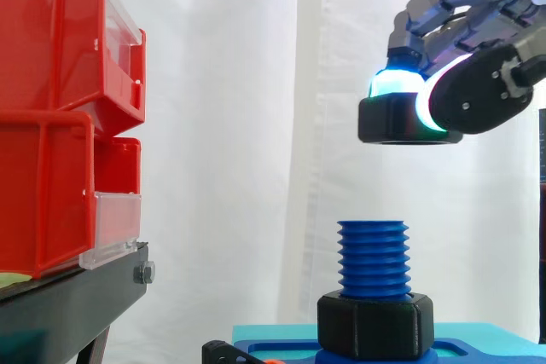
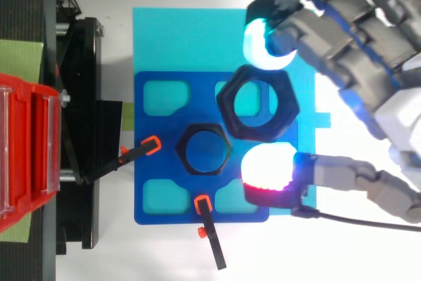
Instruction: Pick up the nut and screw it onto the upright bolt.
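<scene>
We see the hand [image 1: 473, 91] reaching in from the upper right of the side view, its fingers [image 2: 263, 47] curled around a black hexagonal nut [image 1: 388, 121] and pinching it between glowing pads, one cyan-white and one white with a red edge. In the side view the nut hangs level in the air, above the upright blue bolt [image 1: 373, 257] and slightly to its right, with a clear gap between the nut's underside and the bolt's top thread. From above, the same nut [image 2: 227, 103] sits up and to the right of the bolt [image 2: 206, 151], so the two holes do not line up. The side view gives us the bolt's coarse threads and a second black nut [image 1: 375, 323] seated at its foot. The top view shows that second nut as a hexagon ringing the bolt, on a dark blue fixture plate [image 2: 151, 182] with rounded cut-outs. Two black clamps with orange tips [image 2: 152, 144] meet the plate's left and lower edges. The plate lies on a turquoise sheet [image 2: 171, 31] on a white table [image 2: 131, 255]. Red bins [image 1: 51, 125] are stacked on a black stand [image 1: 77, 296] at the left of the frame, and a white curtain [image 1: 239, 125] hangs behind.
</scene>
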Controlling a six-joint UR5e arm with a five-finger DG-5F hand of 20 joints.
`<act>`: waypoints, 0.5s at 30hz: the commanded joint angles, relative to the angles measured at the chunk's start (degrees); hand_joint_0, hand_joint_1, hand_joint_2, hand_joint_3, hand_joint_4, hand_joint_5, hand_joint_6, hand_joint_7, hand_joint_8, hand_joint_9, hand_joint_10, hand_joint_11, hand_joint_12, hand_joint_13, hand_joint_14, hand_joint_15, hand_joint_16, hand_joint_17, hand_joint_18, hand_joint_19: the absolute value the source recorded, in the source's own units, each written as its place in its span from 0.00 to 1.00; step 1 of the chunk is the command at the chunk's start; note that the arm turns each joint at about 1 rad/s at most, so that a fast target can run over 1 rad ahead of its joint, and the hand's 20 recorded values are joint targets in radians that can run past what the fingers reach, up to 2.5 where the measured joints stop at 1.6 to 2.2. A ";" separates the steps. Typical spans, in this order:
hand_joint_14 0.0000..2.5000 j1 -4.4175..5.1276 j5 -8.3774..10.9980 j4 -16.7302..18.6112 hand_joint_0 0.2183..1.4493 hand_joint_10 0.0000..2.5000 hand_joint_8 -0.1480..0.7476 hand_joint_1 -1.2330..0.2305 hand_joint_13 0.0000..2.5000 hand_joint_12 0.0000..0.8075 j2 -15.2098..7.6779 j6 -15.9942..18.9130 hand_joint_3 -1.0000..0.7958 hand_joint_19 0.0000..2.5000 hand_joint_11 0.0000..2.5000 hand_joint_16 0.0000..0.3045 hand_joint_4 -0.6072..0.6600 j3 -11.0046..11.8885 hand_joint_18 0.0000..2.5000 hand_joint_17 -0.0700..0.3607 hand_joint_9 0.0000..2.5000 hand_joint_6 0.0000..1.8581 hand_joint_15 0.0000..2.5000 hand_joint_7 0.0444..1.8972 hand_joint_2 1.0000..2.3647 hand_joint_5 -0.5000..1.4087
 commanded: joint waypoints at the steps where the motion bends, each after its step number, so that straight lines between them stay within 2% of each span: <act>1: 0.00 0.32 -0.15 4.33 0.26 0.00 0.52 0.39 0.06 0.41 -1.34 -1.34 0.28 0.00 0.07 0.15 0.72 0.06 0.04 0.41 0.18 0.27 0.00 0.58 0.00 0.17; 7: 0.00 0.67 0.03 5.56 0.26 0.00 0.52 0.39 0.06 0.42 -2.40 -2.66 0.28 0.00 0.07 0.16 0.71 0.06 0.04 0.41 0.18 0.27 0.00 0.58 0.00 0.17; 15: 0.00 1.11 -0.68 6.53 0.26 0.00 0.53 0.39 0.06 0.42 -2.40 -3.10 0.28 0.00 0.07 0.15 0.71 0.06 0.04 0.41 0.18 0.27 0.00 0.58 0.00 0.17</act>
